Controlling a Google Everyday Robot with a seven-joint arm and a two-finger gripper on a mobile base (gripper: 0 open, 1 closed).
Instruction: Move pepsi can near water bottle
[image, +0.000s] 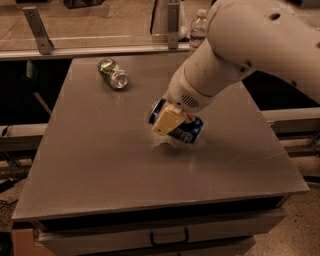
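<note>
Camera view shows the gripper (171, 121) over the middle of the table (100, 160), jaws clamped on the pepsi can (189, 131), well apart from the water bottle (198, 29) behind.

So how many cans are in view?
2. The green-and-silver can lies at the back left of the table; the pepsi can is mid-table, held in the gripper. The arm could hide more.

Grey table (100, 165) w/ drawer (125, 235), speckled floor (306, 222), rail (75, 51) behind
</note>
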